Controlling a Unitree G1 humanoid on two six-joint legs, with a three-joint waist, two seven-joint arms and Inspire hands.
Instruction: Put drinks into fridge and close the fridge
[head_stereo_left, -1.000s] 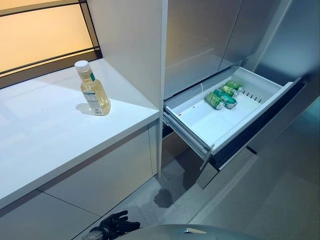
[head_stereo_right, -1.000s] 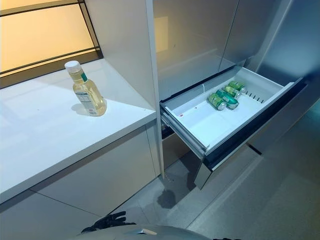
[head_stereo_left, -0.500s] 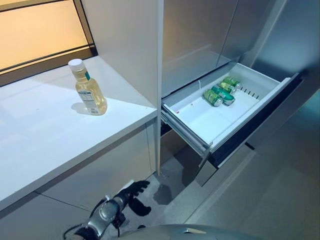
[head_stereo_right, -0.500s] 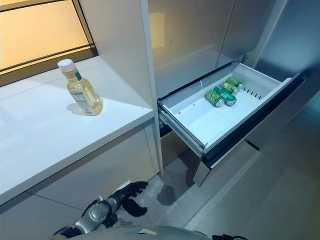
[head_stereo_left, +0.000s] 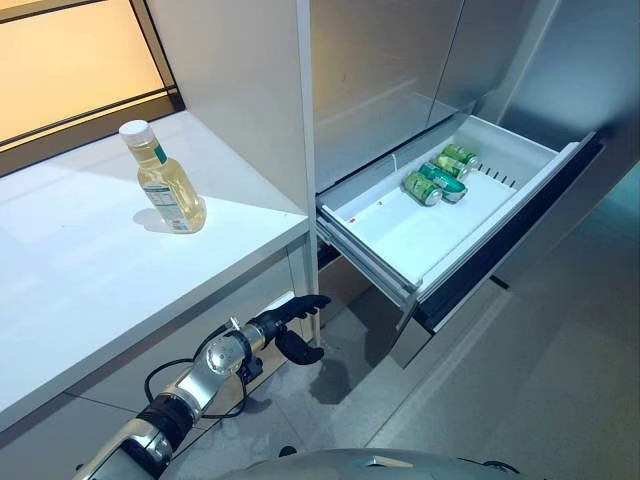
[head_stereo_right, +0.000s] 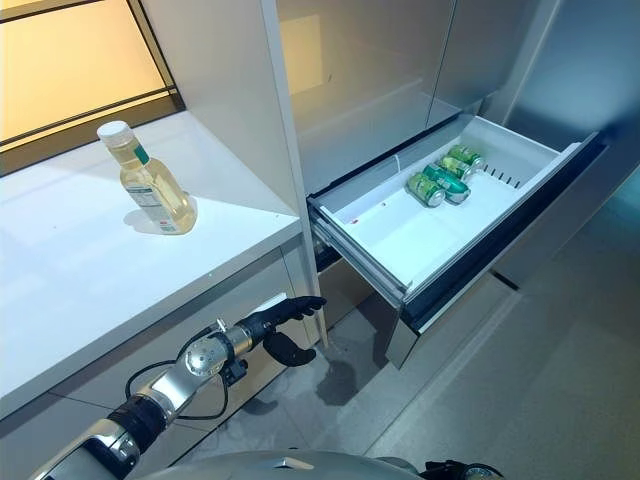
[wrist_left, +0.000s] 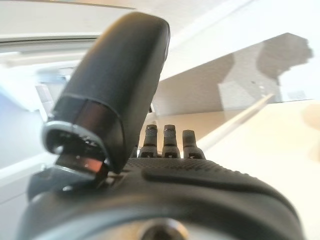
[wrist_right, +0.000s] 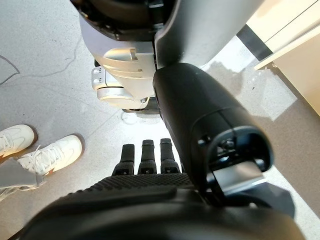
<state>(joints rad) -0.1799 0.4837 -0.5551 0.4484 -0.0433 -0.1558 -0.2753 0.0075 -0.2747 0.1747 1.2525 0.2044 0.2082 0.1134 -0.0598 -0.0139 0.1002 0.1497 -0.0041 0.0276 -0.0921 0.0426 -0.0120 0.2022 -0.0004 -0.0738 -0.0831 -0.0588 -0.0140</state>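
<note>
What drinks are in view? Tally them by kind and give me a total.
Green metal cans lying in the open white fridge drawer: 4
Clear plastic bottle of yellow drink with white cap, upright on the white counter: 1
Total: 5

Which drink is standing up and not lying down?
The bottle of yellow drink on the white counter stands upright. The green cans in the open fridge drawer all lie on their sides.

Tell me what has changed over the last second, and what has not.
The left hand has risen from the bottom edge of the head views, its arm stretching up toward the front of the white counter, fingers straight and empty. The views shifted slightly, so the camera moved. The bottle stands untouched on the counter, the four green cans lie in the open fridge drawer, and the right hand hangs idle.
</note>
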